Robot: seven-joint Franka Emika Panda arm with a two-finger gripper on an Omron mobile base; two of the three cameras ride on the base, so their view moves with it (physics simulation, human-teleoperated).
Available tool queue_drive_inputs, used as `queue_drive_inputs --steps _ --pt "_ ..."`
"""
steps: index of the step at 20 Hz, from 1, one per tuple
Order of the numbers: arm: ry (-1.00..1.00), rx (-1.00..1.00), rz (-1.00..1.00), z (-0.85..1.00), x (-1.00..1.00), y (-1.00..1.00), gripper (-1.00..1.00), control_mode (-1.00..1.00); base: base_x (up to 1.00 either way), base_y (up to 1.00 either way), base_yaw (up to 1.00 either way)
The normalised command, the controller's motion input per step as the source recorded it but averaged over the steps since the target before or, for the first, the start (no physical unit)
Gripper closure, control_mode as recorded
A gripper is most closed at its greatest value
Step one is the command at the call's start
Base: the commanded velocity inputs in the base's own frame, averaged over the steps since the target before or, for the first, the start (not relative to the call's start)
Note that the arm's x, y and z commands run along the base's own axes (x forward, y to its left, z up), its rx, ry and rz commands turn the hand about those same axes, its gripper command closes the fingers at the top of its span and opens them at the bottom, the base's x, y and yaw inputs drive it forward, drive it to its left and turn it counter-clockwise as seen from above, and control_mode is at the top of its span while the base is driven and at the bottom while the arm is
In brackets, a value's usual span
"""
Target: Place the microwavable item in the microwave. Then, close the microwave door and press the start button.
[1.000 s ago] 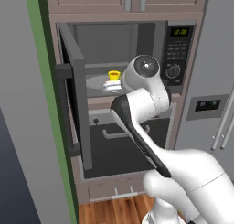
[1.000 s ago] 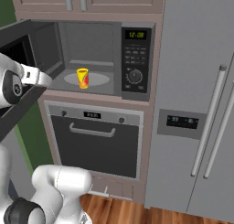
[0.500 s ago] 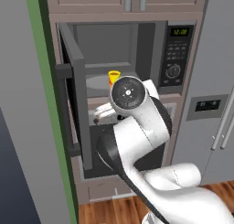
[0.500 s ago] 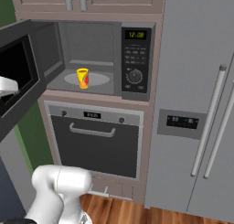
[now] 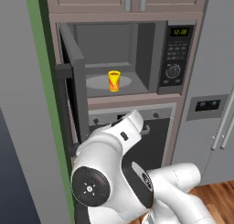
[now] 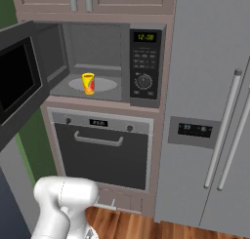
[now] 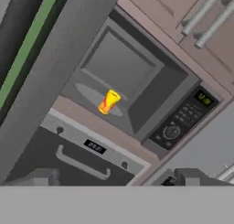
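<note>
One cup (image 5: 114, 80) on the turntable (image 6: 94, 84), microwave door (image 6: 20, 81) hanging open, claw (image 7: 114, 178) spread wide and empty.
Left to right we count one open door, one yellow cup upright inside the microwave (image 5: 137, 58), one control panel (image 6: 144, 62) with one dial, one oven (image 6: 101, 152) below and one fridge (image 6: 215, 111) at right. In the hand view we see two fingertips (image 7: 39, 177) well apart with nothing between them. The fridge is cut off at the right edge; the green digits are too small to read.
</note>
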Motion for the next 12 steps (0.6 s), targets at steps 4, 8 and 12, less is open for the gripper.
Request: queue_drive_inputs --steps 4,8,12 --pt "0.0 -0.43 0.0 -0.04 0.0 1.0 -1.0 -1.0 0.0 0.0 0.0" --pt "0.03 -0.45 0.0 -0.38 0.32 1.0 -1.0 -1.0 0.0 0.0 0.0" --pt "0.18 -0.43 0.0 -0.61 0.84 1.0 -1.0 -1.0 0.0 0.0 0.0"
